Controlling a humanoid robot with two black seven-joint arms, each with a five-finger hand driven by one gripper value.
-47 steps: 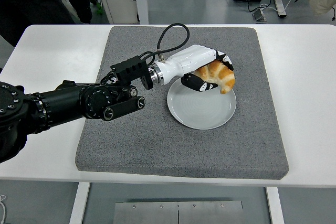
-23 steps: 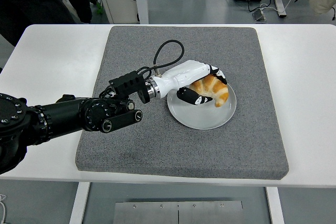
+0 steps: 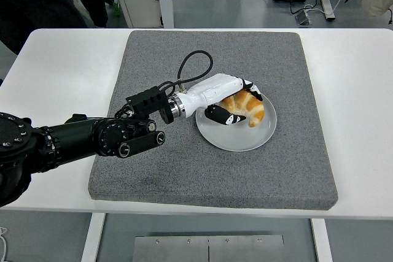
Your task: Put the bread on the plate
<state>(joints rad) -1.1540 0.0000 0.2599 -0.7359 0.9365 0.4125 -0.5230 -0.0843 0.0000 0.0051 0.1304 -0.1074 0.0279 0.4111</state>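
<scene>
The left hand (image 3: 228,99) grasps the bread (image 3: 247,106) low over the plate (image 3: 236,139); placing is underway, and the next move is probably to let go.

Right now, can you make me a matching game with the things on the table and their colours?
Things:
1. curved croissant bread
2. round ceramic plate
3. square felt mat
4. robot's left hand

Colours:
A. grey
B. golden brown
C. white with black fingertips
D. plain white

Pairs: 1-B, 2-D, 3-A, 4-C
</scene>
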